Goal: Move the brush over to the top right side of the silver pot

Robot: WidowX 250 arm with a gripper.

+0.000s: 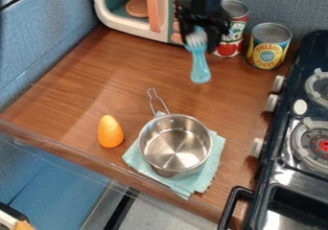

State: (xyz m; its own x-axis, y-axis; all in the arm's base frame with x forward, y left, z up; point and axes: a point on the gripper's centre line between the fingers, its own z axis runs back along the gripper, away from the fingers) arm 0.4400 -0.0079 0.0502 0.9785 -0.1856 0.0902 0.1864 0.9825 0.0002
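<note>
Though the black gripper [201,33] hangs well beyond the pot [175,146], toward the top of the view and slightly right of the pot's middle, its hold is easy to make out. The fingers are drawn in around the bristle end of the brush [200,70] — apart only by about the thickness of what they grip, with no wide gap left. Which part of each finger presses on it is hard to tell against the dark body of the gripper.

The brush is light blue with whitish bristles. Its head is up between the fingers, partly hidden, and its smooth, rounded handle points down toward the pot. It looks close to upright in the view, leaning a little, and stays clear of the pot and its wire handle.

Silver and shiny, the pot sits upright on a pale blue-green cloth [216,158], its handle pointing away up the counter [83,80]. Left of the pot stands an orange rounded thing [110,132]. Beyond the pot are a toy microwave [125,26] and, farther right, a red can [236,27] and a yellow can [268,51]. Right of the pot is the stove [277,147].
</note>
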